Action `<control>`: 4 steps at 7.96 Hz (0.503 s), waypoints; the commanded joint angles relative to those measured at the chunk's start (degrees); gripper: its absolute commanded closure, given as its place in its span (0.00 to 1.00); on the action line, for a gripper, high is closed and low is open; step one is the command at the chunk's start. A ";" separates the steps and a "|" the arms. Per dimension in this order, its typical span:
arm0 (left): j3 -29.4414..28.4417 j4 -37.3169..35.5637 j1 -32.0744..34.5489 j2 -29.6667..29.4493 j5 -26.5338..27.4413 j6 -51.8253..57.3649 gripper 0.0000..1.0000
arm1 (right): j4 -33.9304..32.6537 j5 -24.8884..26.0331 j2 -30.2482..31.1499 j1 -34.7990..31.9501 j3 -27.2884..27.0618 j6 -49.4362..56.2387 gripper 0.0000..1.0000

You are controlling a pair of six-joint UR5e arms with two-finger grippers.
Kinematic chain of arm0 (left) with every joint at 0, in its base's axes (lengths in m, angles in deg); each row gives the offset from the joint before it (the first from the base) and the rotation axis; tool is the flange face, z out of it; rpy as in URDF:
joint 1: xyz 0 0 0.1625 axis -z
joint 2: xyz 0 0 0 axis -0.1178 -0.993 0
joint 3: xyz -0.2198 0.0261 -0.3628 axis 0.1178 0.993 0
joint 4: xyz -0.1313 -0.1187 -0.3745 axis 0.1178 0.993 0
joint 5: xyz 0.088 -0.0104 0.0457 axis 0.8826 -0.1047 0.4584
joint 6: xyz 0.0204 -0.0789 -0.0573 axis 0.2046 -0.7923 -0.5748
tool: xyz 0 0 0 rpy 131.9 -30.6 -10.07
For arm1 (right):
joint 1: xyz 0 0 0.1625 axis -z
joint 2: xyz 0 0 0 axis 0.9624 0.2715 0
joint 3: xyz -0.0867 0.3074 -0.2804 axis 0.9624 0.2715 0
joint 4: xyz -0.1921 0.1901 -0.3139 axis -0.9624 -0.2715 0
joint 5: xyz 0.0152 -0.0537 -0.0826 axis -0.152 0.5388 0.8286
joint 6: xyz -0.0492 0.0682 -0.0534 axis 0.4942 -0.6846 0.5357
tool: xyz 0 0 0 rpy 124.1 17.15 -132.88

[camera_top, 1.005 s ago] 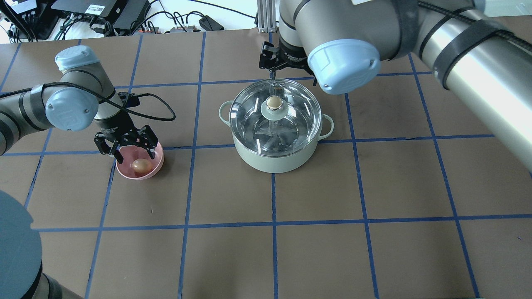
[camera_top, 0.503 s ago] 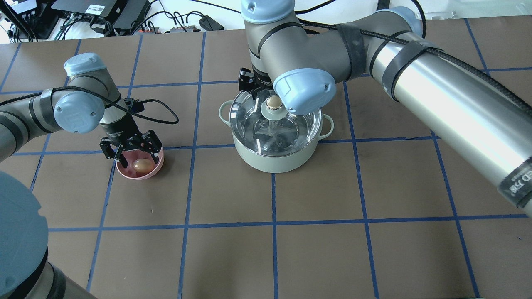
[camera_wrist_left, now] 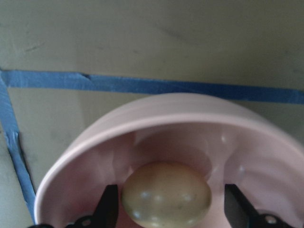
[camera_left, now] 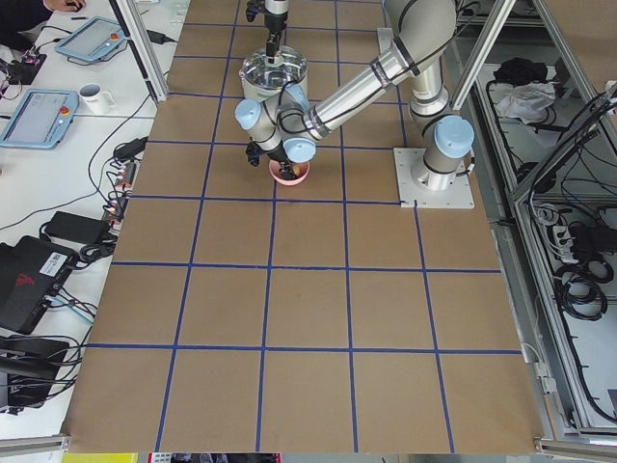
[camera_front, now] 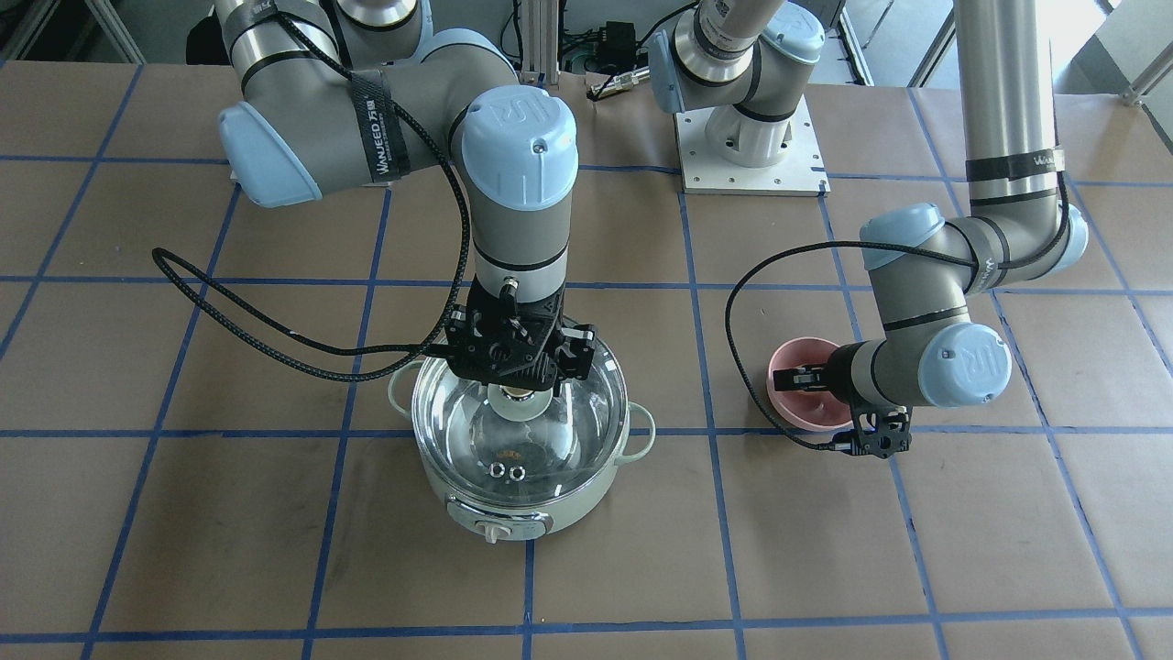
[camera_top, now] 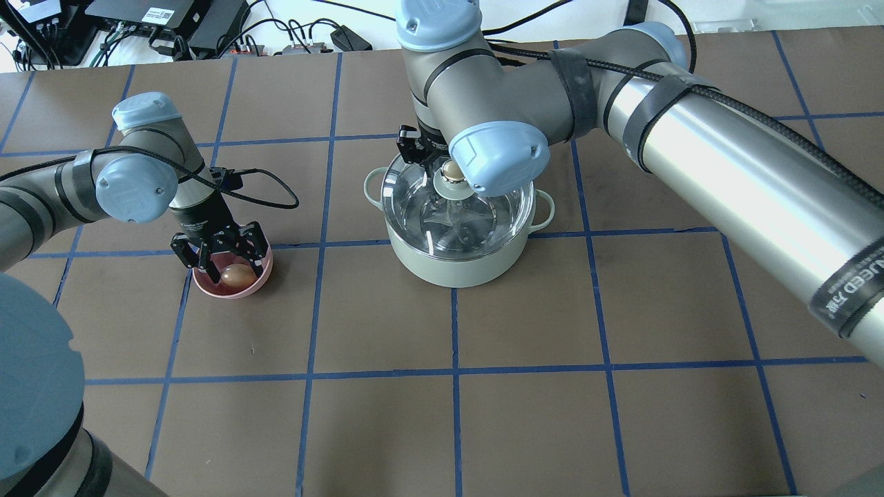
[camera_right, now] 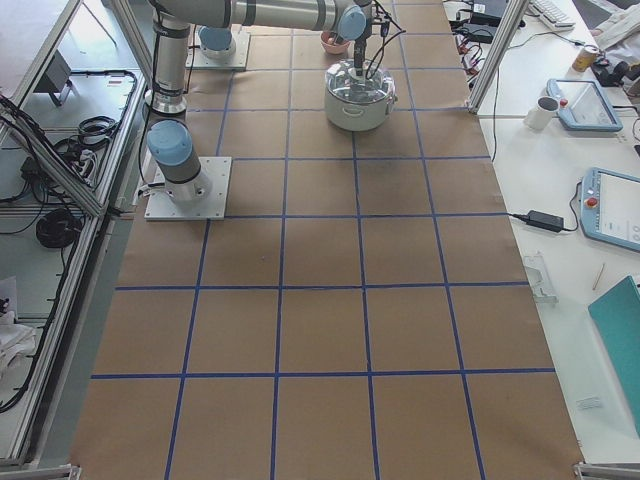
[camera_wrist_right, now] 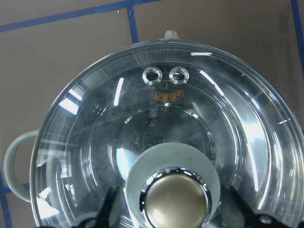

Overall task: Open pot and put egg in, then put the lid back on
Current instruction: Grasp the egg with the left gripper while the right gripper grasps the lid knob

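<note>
The mint-green pot [camera_top: 452,266] stands mid-table with its glass lid [camera_top: 476,214] on it. My right gripper [camera_front: 519,368] hangs open straight over the lid. In the right wrist view its fingers stand either side of the beige knob [camera_wrist_right: 176,202] without touching it. The tan egg [camera_top: 237,275] lies in a pink bowl [camera_top: 238,291] to the left of the pot. My left gripper [camera_wrist_left: 170,209] is open and low inside the bowl, one finger on each side of the egg [camera_wrist_left: 166,199], with small gaps.
A black cable [camera_top: 273,185] loops from my left wrist over the table toward the pot. The right arm's cable [camera_front: 238,312] hangs in a loop in the air beside the arm. Electronics and wires [camera_top: 173,27] line the far edge.
My right arm has swung from behind the pot to above the lid, with its gripper down around the knob. My left gripper has sunk a little deeper into the bowl around the egg.
</note>
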 commanded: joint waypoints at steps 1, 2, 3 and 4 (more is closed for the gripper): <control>-0.03 0.00 0.00 -0.47 -0.02 0.13 0.43 | 0.26 0.02 0.01 -0.01 -0.07 0.16 0.61; -0.03 0.00 0.00 -0.47 -0.02 0.13 0.67 | 0.26 0.02 0.10 -0.01 0.10 0.16 0.68; -0.12 0.00 0.00 -0.47 -0.02 0.13 0.78 | 0.52 -0.15 0.45 0.08 0.54 0.16 0.86; -0.47 0.00 0.00 -0.47 0.06 0.13 0.78 | 0.88 -0.16 0.98 0.51 1.15 0.16 0.97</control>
